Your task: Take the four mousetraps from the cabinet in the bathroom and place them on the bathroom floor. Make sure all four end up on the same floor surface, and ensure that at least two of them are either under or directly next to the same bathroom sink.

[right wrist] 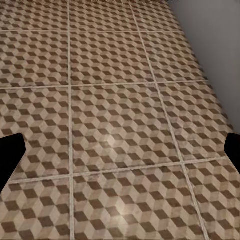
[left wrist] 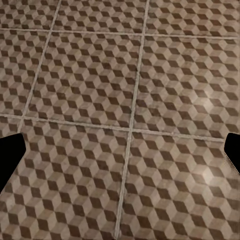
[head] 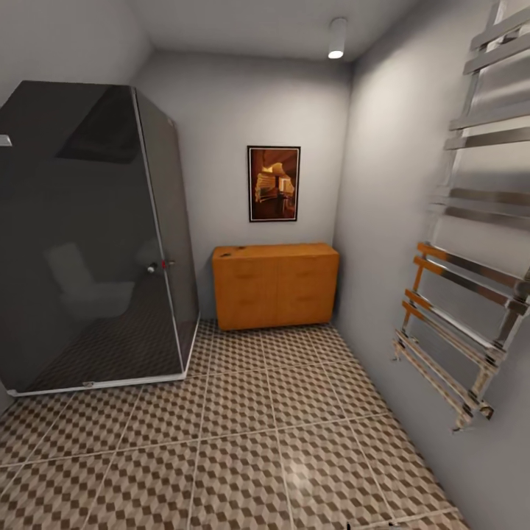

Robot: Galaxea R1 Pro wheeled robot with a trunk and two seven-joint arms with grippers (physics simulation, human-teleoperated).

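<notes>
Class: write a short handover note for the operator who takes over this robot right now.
Left gripper and right gripper: jaws wide open, empty, over the floor.
Cabinet stands at the far wall, right of the shower, fronts shut. A small dark thing lies on its top; too small to name.
Done: nothing placed.
Left: drive to the cabinet, find four mousetraps, set them on the floor, two by a sink.

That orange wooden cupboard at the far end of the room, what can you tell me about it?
The cabinet is low, wide and orange-brown, wood by its look, with a flat top and faintly visible door or drawer fronts, all seemingly shut. It stands upright on the bathroom floor, its back against the far wall under a framed picture, its right end at the side wall. A small dark object lies on its top's left corner, too small to identify.
</notes>
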